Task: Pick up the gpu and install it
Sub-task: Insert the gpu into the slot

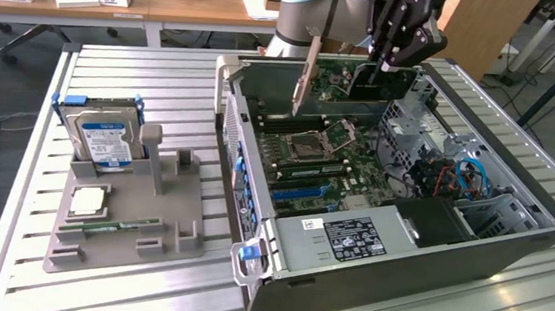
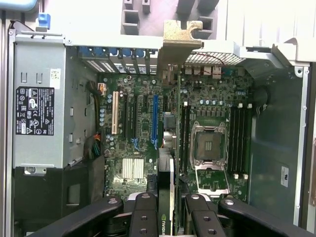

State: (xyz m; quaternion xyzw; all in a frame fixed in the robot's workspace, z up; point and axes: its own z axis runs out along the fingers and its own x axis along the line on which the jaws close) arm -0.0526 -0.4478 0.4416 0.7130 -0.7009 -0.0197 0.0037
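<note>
1. The black fingers [image 2: 143, 217] of the gripper [image 1: 388, 60] pinch the gpu [image 1: 362, 84] by its top edge.
2. The card hangs on edge, with its silver bracket [image 1: 309, 72] at nine o'clock of the fingers in the exterior view.
3. It is held over the motherboard [image 1: 307, 158] of the open computer case [image 1: 508, 240], toward the case's twelve o'clock end.
4. A hard drive [image 1: 106, 138] stands in a grey holder [image 1: 153, 220] at nine o'clock of the case.

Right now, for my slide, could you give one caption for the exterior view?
Gripper holds the gpu on edge above the motherboard of the open computer case, not yet seated.
</note>
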